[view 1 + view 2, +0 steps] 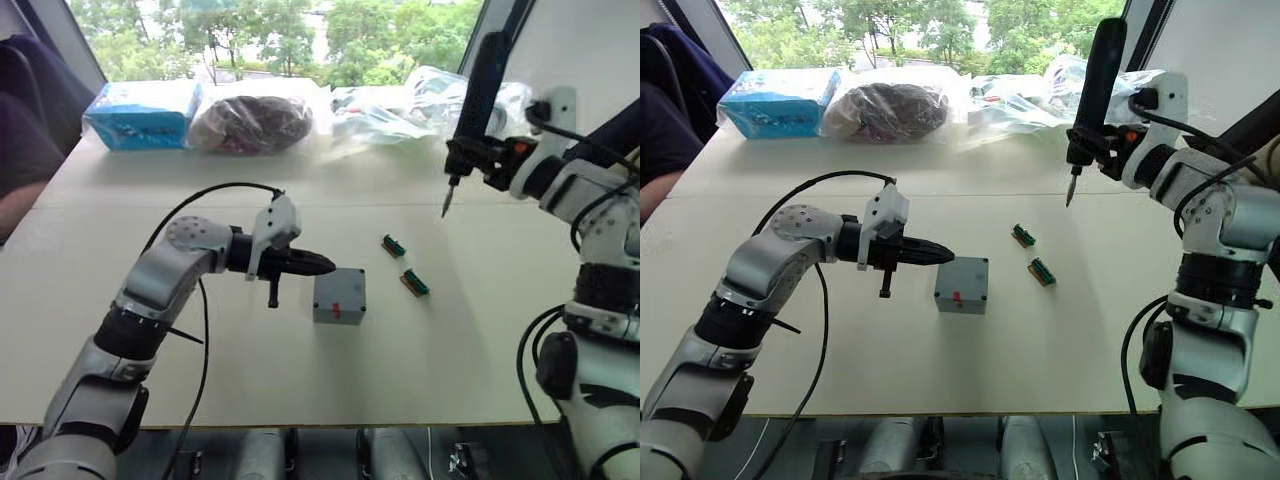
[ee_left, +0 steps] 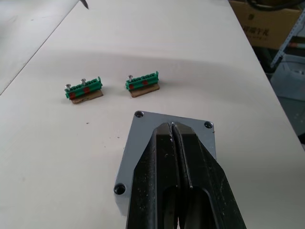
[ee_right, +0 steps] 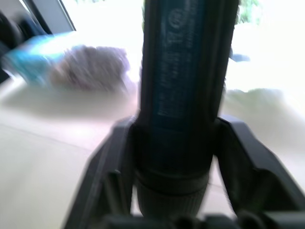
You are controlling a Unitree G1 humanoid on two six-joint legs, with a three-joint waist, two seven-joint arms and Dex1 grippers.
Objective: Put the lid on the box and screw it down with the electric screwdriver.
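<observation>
I had the box (image 1: 339, 296) near the middle of the table (image 1: 300, 390), lid (image 2: 143, 143) on top of it. My left gripper (image 1: 325, 265) sat at the box's 10 o'clock, tips over the lid's left side, fingers together. Two connectors (image 1: 394, 245) (image 1: 414, 284) lay at the box's 2 o'clock, side by side, apart from it. My right gripper (image 1: 470, 160) was up at 1 o'clock, clamping the electric screwdriver (image 1: 478, 90) upright, bit down, clear above the table. Along the far edge at 12 o'clock: a carton (image 1: 142, 113) leftmost, a bagged bundle (image 1: 252, 123) beside it, plastic bags (image 1: 400, 105) rightmost.
</observation>
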